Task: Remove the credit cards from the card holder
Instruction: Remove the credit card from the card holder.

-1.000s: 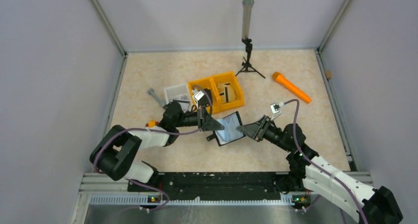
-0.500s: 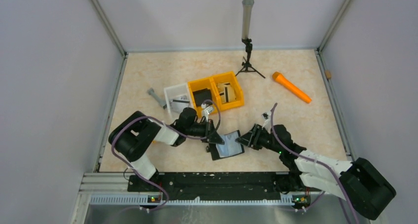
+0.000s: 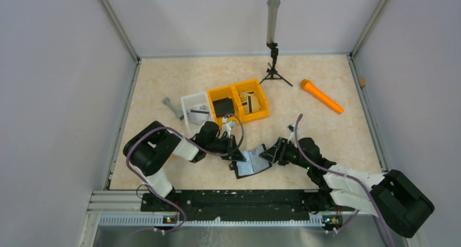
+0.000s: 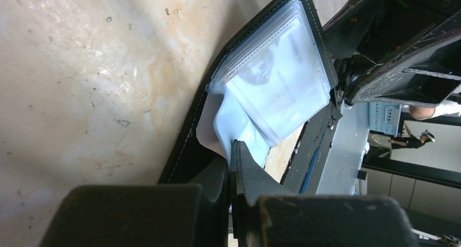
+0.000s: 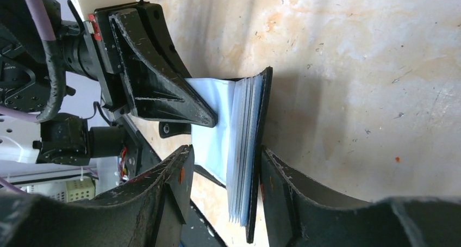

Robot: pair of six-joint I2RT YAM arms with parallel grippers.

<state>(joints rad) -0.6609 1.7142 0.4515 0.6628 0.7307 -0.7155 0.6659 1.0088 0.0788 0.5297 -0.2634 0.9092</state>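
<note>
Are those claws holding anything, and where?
The left gripper pinches the card holder by its pale inner flap; the right gripper straddles its other half, open.

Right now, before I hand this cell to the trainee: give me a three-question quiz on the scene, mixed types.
1. True or false: the left gripper is shut on the card holder, at its pale lining.
2. The jaws of the right gripper are: A) shut and empty, B) open, straddling the card holder's edge, C) out of view.
3. Short answer: what colour is the bin holding the black block?
Key: 1 true; 2 B; 3 yellow.
</note>
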